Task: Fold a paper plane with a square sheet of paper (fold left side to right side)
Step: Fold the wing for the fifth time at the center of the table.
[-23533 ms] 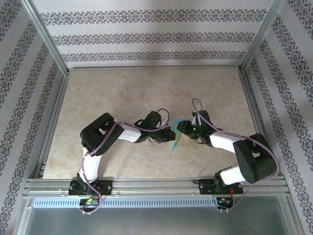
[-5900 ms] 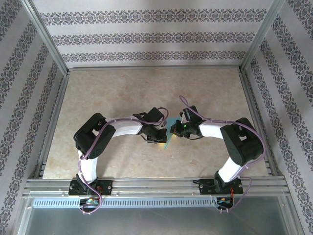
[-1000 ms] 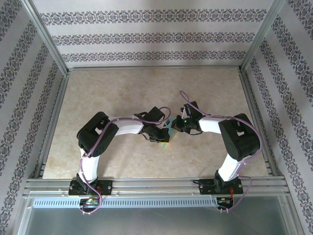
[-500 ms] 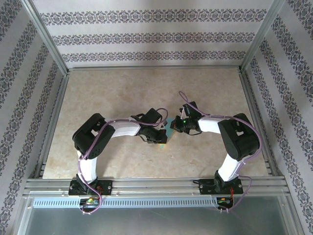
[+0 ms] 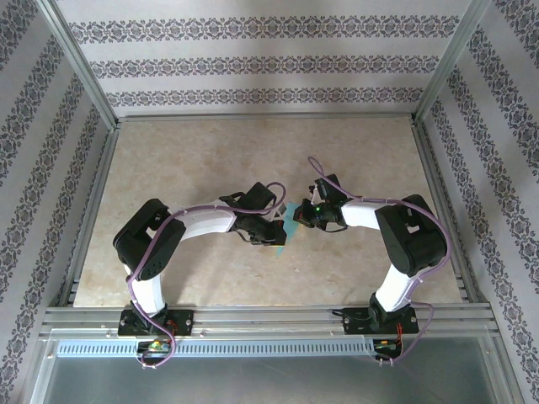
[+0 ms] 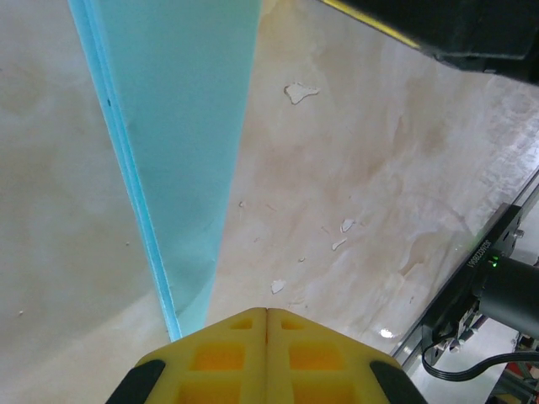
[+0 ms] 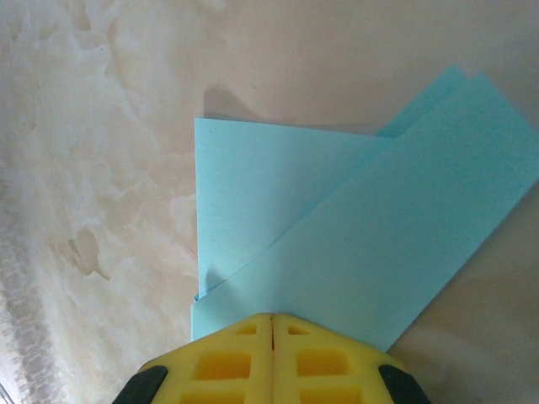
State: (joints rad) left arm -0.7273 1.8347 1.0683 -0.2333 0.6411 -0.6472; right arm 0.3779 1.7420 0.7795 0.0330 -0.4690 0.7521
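L gripper [image 6: 267, 313] is sitting fully closed, tips at narrow end of folded paper [image 6: 177, 126]. R gripper [image 7: 272, 318], also closed, is touching paper edge on table [image 5: 185, 160].

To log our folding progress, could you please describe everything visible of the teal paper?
The teal paper is thin, plain and folded into overlapping layers with straight edges. It lies on the table between both arms and looks like a narrow strip in the left wrist view. The shut left gripper and shut right gripper meet its edges.

Rear overhead view; close wrist views over same paper [image 7: 337, 219]
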